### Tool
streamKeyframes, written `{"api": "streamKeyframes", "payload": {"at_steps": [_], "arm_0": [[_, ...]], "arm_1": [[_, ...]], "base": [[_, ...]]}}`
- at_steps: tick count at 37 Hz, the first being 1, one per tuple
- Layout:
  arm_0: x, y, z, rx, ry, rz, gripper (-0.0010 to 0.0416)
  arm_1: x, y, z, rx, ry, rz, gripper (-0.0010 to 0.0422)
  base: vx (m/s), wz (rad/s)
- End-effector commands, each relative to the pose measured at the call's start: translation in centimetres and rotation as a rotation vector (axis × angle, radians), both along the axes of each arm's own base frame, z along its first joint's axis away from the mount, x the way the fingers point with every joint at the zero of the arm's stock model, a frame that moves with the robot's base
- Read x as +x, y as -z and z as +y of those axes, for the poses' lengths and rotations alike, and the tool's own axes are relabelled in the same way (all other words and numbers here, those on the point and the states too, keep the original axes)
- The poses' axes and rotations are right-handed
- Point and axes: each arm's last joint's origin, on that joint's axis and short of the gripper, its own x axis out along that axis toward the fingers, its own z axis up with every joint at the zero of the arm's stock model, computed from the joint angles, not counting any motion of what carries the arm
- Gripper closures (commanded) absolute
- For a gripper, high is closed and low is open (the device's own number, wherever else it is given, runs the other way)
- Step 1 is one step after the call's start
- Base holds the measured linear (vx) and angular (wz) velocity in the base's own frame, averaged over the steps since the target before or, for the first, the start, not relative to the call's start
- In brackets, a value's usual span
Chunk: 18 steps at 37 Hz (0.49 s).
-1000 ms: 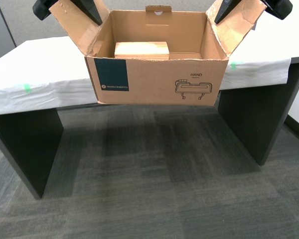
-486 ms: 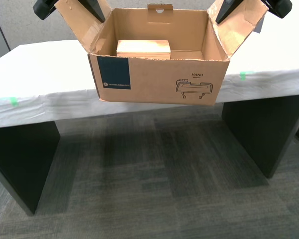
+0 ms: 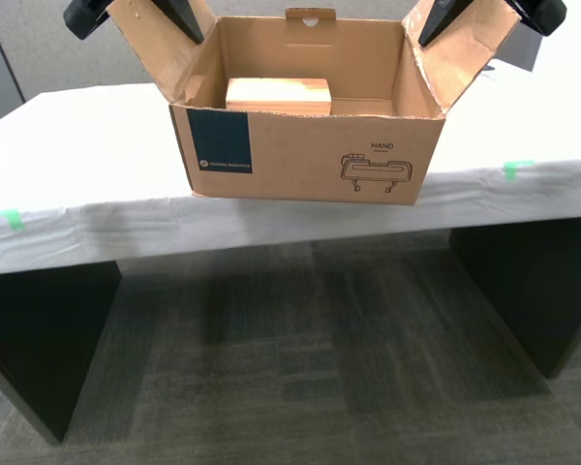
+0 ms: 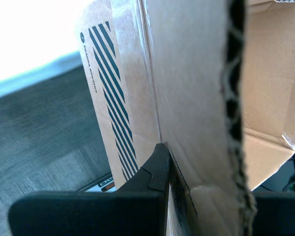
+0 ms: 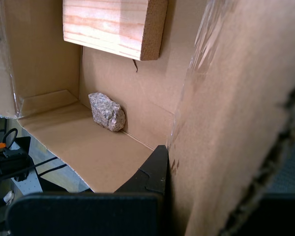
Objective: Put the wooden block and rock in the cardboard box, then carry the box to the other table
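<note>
The cardboard box [image 3: 310,155] hangs open-topped between two black arms, one [image 3: 92,14] on the flap at the exterior view's left and one [image 3: 537,12] on the flap at its right. My first gripper [image 5: 187,189] is shut on a flap [image 5: 236,113] and looks into the box. Inside lie the wooden block [image 5: 113,24] and the rock [image 5: 107,112]. My second gripper [image 4: 201,189] is shut on the opposite flap [image 4: 191,88]. The wooden block [image 3: 277,95] also shows in the exterior view, where the rock is hidden. The box's bottom is at the other table's front edge; contact cannot be told.
The white cloth carries green tape pieces at the exterior view's right [image 3: 518,169] and left [image 3: 13,219]. Dark table legs [image 3: 39,339] stand on grey carpet [image 3: 300,368]. A grey partition wall [image 3: 39,48] runs behind the table.
The camera has advanced toward the white-cloth table, so the table looks nearer and the box now reaches its front edge. Both grippers keep their hold on the flaps.
</note>
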Motion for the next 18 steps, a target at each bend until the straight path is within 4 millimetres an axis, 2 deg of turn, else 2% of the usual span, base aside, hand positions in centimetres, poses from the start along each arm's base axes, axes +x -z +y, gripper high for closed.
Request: {"api": "streamKeyframes", "payload": {"at_steps": [1,10,18], "arm_0": [[-0.12,0.13,0.1,0.017,-0.015,0.007,0.0406],[-0.45,0.93,0.02,0.007,-0.016,0.042,0.0406],[-0.46,1.09,0.0,0.006,-0.015,0.044,0.0406]], "arm_1": [[0.0,-0.09,-0.08,0.002,-0.003,-0.008,0.0413],[0.02,-0.08,-0.04,0.013,0.003,-0.018,0.0413],[-0.06,0.12,-0.03,0.031,0.074,-0.058,0.0413]], "base": [[0.198,0.092],[0.199,0.06],[0.191,0.033]]}}
